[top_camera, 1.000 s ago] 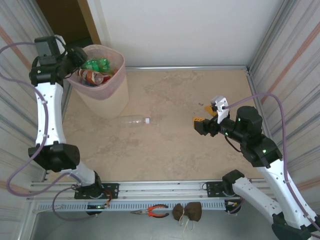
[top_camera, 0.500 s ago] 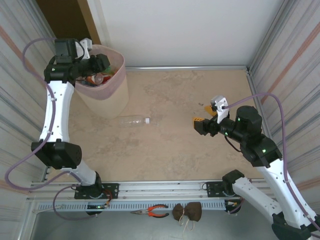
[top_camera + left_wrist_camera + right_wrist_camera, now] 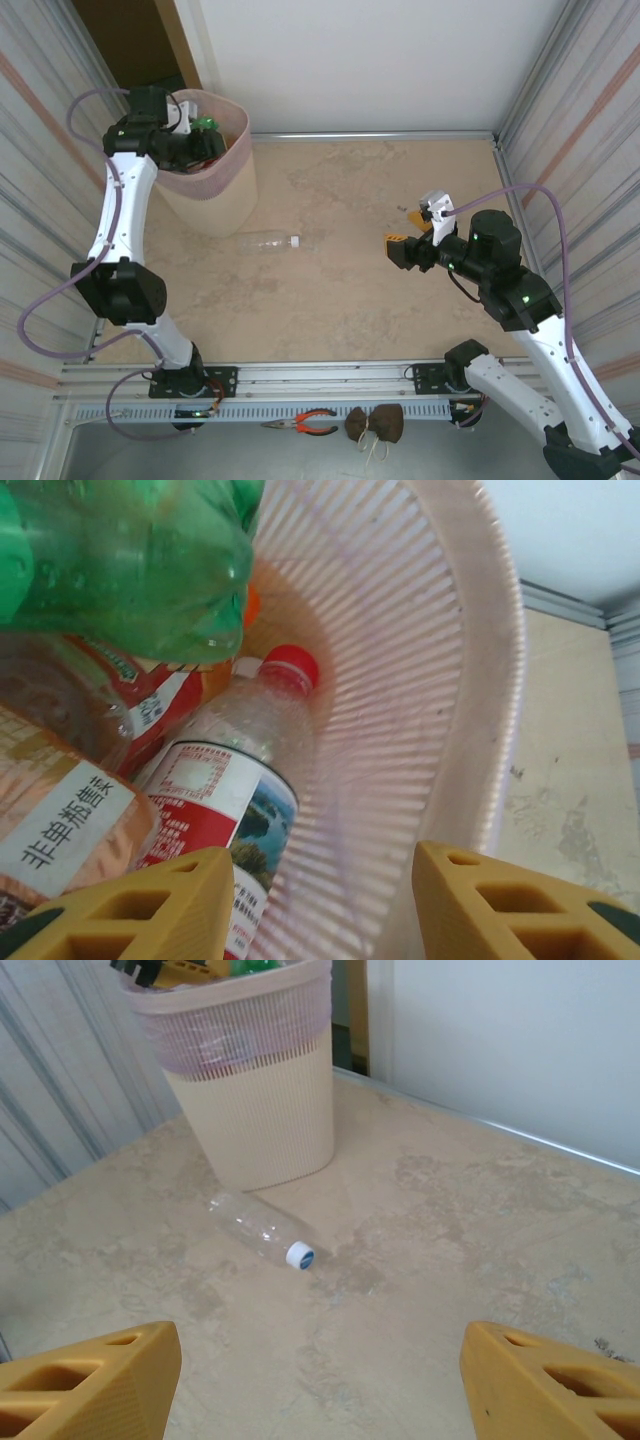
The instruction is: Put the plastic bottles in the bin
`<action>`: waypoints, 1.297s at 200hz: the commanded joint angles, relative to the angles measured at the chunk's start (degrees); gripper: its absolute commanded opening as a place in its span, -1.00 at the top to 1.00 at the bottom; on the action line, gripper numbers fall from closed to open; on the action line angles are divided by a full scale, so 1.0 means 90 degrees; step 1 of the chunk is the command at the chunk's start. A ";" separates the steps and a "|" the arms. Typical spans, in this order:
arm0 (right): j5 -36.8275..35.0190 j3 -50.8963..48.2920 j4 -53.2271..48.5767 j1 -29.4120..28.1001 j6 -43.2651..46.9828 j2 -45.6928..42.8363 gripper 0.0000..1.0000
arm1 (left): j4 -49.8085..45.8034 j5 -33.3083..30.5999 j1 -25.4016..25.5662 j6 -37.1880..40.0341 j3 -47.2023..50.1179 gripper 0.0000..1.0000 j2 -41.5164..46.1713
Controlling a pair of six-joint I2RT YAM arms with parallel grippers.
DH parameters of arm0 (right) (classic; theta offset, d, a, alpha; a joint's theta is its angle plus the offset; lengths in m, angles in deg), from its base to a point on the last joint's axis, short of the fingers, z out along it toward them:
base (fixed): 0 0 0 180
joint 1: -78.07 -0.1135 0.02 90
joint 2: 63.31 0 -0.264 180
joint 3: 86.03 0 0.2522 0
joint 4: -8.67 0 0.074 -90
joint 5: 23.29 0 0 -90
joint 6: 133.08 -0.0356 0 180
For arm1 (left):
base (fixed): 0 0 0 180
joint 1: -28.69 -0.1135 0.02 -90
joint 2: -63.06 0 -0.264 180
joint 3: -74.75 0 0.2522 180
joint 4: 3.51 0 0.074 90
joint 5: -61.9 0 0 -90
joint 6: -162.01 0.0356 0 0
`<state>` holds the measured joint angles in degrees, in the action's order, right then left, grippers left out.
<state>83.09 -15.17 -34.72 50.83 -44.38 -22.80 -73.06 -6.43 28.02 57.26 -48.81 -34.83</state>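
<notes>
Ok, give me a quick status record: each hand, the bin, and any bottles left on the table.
left hand: open, empty, over the bin's mouth
right hand: open, empty, above the right side of the table, pointing toward the bin
bin: upright at the far left corner, pink liner folded over its rim
in bin: green bottle, red-capped bottle with a red and white label, others partly hidden
left on table: one clear bottle, on its side near the bin's base
task: not finished

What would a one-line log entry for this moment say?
left arm: jaws open above bin | right arm: jaws open, empty | bottles: inside bin | clear bottle: lying on table
</notes>
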 commanded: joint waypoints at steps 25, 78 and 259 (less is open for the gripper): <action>0.0085 0.0157 0.0030 0.0047 -0.0119 -0.0018 -0.45 | -0.0470 -0.1124 -0.0072 0.0515 -0.0493 -0.02 -0.0088; 0.0043 0.0152 -0.0023 0.0034 -0.0117 -0.0073 -0.45 | -0.0310 -0.0397 0.0060 0.0568 -0.0677 -0.02 0.0150; 0.0007 0.0173 -0.0019 0.0037 -0.0118 0.0031 -0.45 | -0.1040 -0.1804 0.3154 0.6109 -0.0102 -0.31 -0.0151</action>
<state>83.16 -15.14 -34.96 50.83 -44.38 -22.78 -79.29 -15.28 55.45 103.99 -52.35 -34.61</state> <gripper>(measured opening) 0.725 0.647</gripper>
